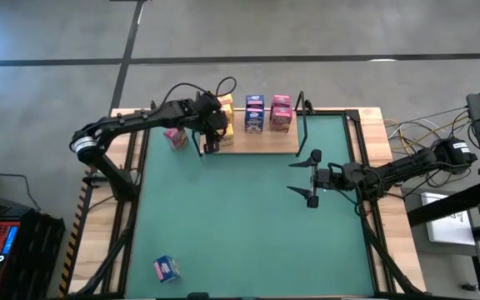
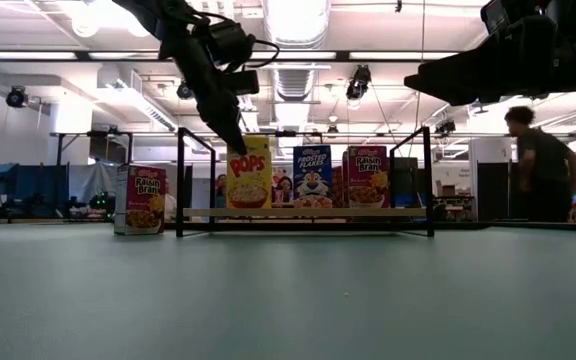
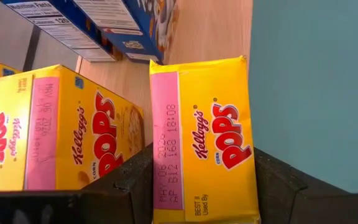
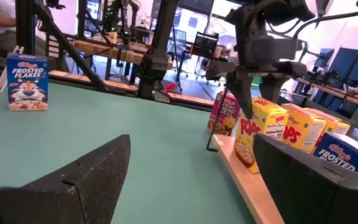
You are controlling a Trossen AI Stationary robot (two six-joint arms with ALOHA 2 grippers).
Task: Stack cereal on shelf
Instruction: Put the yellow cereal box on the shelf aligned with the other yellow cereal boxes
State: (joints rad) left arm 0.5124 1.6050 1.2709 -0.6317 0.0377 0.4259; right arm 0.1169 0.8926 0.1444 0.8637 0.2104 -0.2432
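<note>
Hovering over the left end of the shelf (image 1: 257, 142), the left gripper (image 1: 211, 133) had a yellow Pops box (image 3: 204, 140) between its fingers (image 3: 129, 180), top face toward the wrist camera. In the low view that box (image 2: 249, 172) stood upright on the board at the front of the row, so this looked like the set-down step. The fingers sat close against the box sides; whether they were pressing or just easing off could not be told. Placing it beside the other yellow boxes (image 3: 61, 130) suggested sorting by colour.

Elsewhere on the shelf: blue Frosted Flakes boxes (image 1: 254, 113) at mid-board, pink Raisin Bran boxes (image 1: 281, 112) toward the right. One pink box (image 1: 175, 137) stood on the mat just off the shelf's left end; one blue box (image 1: 167, 268) lay well apart near the front-left corner. Both are judged not yet stacked.

The right gripper (image 1: 312, 178) waited over the green mat (image 1: 240, 225) near the shelf's right end, jaws spread, holding nothing, probably kept clear of the left arm's work.
</note>
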